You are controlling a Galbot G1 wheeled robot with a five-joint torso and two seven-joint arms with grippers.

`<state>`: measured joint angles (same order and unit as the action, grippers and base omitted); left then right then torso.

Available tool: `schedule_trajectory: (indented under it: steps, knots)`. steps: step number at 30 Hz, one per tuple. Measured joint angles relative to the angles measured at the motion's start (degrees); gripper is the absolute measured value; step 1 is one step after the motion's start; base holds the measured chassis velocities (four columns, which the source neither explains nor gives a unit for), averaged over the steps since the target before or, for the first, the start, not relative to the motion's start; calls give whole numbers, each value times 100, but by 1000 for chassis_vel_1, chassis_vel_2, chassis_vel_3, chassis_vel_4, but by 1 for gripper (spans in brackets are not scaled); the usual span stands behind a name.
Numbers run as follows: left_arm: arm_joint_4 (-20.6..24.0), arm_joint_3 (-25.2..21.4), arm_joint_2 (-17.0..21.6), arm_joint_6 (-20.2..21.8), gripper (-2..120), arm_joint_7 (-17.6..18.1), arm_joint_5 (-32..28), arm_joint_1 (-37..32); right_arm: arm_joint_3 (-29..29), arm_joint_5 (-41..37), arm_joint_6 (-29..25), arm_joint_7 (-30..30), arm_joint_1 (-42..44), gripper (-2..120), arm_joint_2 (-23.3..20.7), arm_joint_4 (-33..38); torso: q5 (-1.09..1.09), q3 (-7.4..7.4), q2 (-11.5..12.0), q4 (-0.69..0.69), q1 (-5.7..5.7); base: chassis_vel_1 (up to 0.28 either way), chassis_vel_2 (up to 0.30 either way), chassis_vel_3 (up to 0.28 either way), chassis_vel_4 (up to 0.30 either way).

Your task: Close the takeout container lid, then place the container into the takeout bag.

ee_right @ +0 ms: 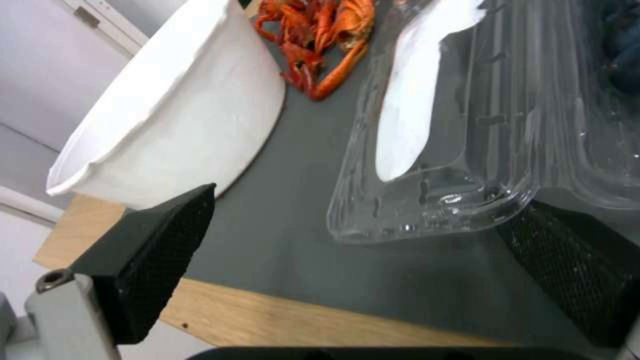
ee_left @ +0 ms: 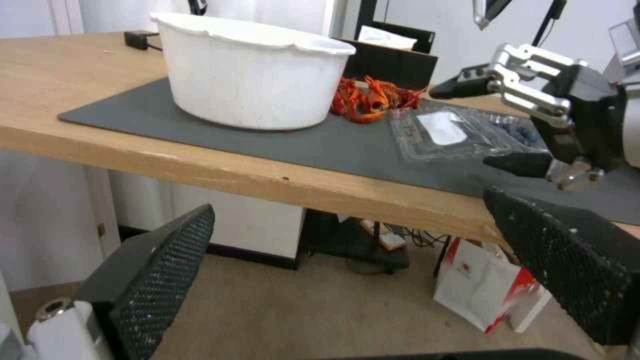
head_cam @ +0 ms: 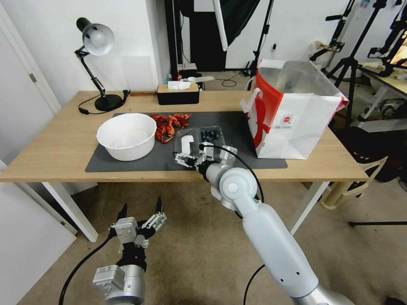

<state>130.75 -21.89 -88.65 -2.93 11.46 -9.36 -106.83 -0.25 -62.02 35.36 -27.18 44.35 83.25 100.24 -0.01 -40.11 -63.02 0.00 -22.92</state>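
Note:
The takeout container (head_cam: 211, 136) lies open on the grey mat, with dark blueberries in its base. Its lid (head_cam: 187, 141) is folded out flat toward the white bowl, label up. My right gripper (head_cam: 181, 156) is open at the lid's front edge, just above the mat. In the right wrist view the lid (ee_right: 433, 150) has its near corner between the open gripper (ee_right: 360, 260), close to one pad (ee_right: 567, 265). The takeout bag (head_cam: 296, 118) stands open at the mat's right end. My left gripper (head_cam: 142, 212) is held open in front of the table's front edge.
A big white bowl (head_cam: 127, 135) and red crayfish (head_cam: 169, 123) sit left of the container. A black tissue box (head_cam: 178, 94) and a desk lamp (head_cam: 97, 42) stand at the table's back. Another white and red bag (ee_left: 487, 290) lies on the floor under the table.

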Motion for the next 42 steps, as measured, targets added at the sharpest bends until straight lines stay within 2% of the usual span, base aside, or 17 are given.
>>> schedule_trajectory:
  steps: [14,19,21,23,26,28,30,31,34,39,42]
  knots:
    - [-44,-2,-14,-48,100,-2,4,-17,-119,43,33,1,61,100,71,74,0,0,0,0,0,0,0,0,0]
    - [-44,-3,3,-49,100,-3,4,-14,-80,31,60,3,346,100,-157,527,1,0,0,1,0,0,0,0,0]
    - [-37,0,16,-49,100,-6,2,-11,47,73,48,72,662,100,-407,1008,1,0,0,-1,0,0,0,0,0]
    - [-33,2,20,-49,100,-10,1,-9,103,161,16,127,772,100,-489,1155,2,0,0,0,0,0,0,0,0]
    - [-31,11,50,-45,100,-20,-15,18,470,1200,-404,754,1344,100,-922,1748,3,0,0,0,0,0,0,0,0]
    - [-30,10,54,-44,100,-20,-19,24,543,1452,-519,898,1447,100,-994,1829,2,0,0,0,0,0,0,0,0]
    - [-17,10,89,-38,100,-26,-49,42,871,2641,-1164,1476,1989,100,-1300,2111,1,0,0,-2,0,0,0,0,0]
    - [-17,10,89,-38,100,-26,-49,42,871,2641,-1164,1476,1989,100,-1300,2111,1,0,0,-2,0,0,0,0,0]
    - [-4,4,172,-16,100,-56,-124,78,1221,3941,-2070,1813,2742,100,-1571,2356,2,1,0,1,0,0,0,0,0]
    - [-31,-29,273,1,100,-154,-216,141,1616,4402,-2514,1814,3524,100,-1619,2682,0,1,-1,0,0,0,0,0,0]
    - [-94,-71,367,-2,100,-303,-312,193,2079,4757,-3220,1832,4382,100,-1423,2814,-1,1,0,1,0,0,0,0,0]
